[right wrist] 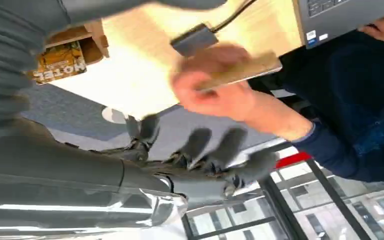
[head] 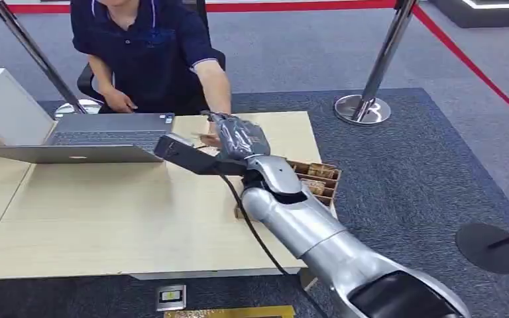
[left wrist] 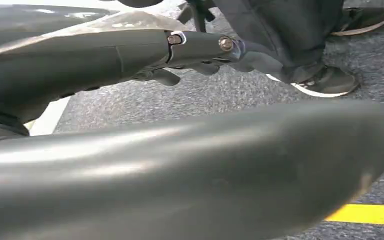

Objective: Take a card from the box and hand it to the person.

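Observation:
My right hand (head: 238, 136) is stretched over the far side of the table, beside the person's hand (head: 209, 140). In the right wrist view my right hand (right wrist: 200, 155) has its fingers spread with nothing in them. Just beyond the fingertips, the person's hand (right wrist: 215, 95) grips a tan card (right wrist: 240, 72). The brown card box (head: 318, 179) stands at the table's right edge, partly behind my forearm; more printed cards (right wrist: 60, 62) sit inside it. My left hand (left wrist: 180, 47) hangs over the carpet with fingers stretched out, holding nothing.
An open laptop (head: 99, 136) sits on the wooden table (head: 106, 218) at the back left, in front of the seated person (head: 146, 53). A chrome barrier post (head: 364, 106) stands behind the table on the right. The person's shoe (left wrist: 325, 82) rests on the carpet.

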### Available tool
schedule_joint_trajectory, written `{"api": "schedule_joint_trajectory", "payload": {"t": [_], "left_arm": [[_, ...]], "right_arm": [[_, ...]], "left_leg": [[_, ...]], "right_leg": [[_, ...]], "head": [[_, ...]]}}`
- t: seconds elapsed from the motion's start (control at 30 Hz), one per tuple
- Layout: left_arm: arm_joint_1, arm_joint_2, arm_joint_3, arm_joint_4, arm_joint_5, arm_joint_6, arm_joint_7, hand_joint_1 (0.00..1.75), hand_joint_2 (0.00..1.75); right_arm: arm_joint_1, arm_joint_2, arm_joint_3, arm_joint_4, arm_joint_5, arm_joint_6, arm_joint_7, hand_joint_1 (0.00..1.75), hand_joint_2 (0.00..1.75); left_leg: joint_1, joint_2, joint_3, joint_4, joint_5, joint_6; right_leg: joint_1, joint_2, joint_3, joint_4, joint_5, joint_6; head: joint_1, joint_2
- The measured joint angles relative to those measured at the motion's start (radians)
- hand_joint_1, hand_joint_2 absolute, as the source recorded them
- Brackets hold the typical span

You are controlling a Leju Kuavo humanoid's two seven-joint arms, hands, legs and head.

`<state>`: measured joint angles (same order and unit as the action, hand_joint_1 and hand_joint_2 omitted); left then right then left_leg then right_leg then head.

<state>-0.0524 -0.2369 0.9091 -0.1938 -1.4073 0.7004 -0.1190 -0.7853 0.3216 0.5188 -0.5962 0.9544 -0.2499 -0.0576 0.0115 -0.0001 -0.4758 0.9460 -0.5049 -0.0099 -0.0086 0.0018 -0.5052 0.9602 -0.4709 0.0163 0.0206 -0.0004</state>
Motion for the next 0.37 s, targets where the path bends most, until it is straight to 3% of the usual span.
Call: {"api": "schedule_joint_trajectory", "payload": {"t": [0.2,0.37], "left_arm": [[0.002,0.000,0.001,0.000,0.034,0.000,-0.010,0.00,0.00],[0.008,-0.002,0.001,0.000,0.060,0.000,-0.019,0.00,0.00]], "right_arm": [[0.034,-0.009,0.002,-0.026,0.029,-0.083,-0.003,0.00,0.00],[0.133,-0.064,0.002,-0.158,0.099,-0.187,0.041,0.00,0.00]], "left_leg": [[0.000,0.000,0.000,0.000,0.000,0.000],[0.000,0.000,-0.001,0.000,0.000,0.000]], "right_leg": [[0.000,0.000,-0.001,0.000,0.000,0.000],[0.000,0.000,-0.001,-0.001,0.000,0.000]], "head": [[0.000,0.000],[0.000,0.000]]}}
